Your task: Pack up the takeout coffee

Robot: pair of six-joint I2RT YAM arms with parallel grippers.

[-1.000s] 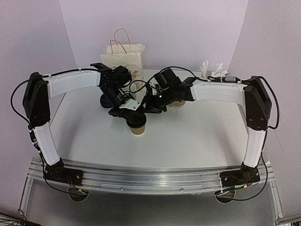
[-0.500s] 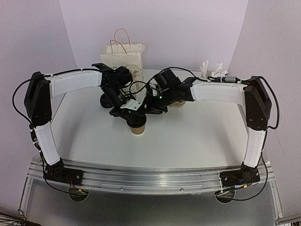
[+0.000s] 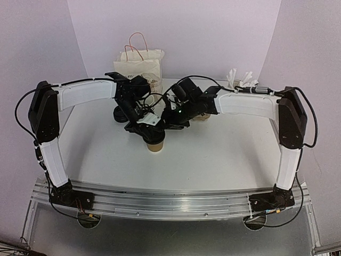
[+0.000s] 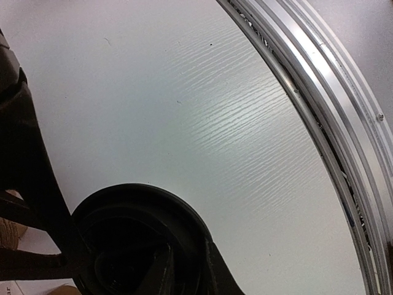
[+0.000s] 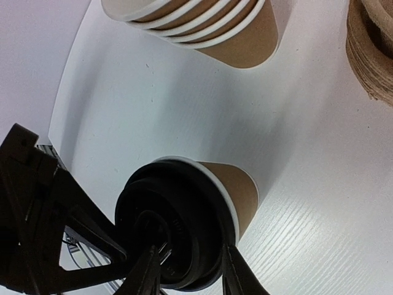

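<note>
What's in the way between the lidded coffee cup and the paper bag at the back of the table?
The left arm's wrist lies across that line, between the takeout coffee and the paper bag, with the left pincer down at the lid. Nothing else shows there, though the arms hide some tabletop.

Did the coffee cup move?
No. The coffee cup stands at the same spot on the table, in front of the paper bag.

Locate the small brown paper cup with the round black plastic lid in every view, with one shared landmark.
Top external: small brown paper cup with round black plastic lid, centre of the white table.
Left wrist: only its lid, bottom left.
Right wrist: cup, bottom centre.
Shared landmark: the white table.
</note>
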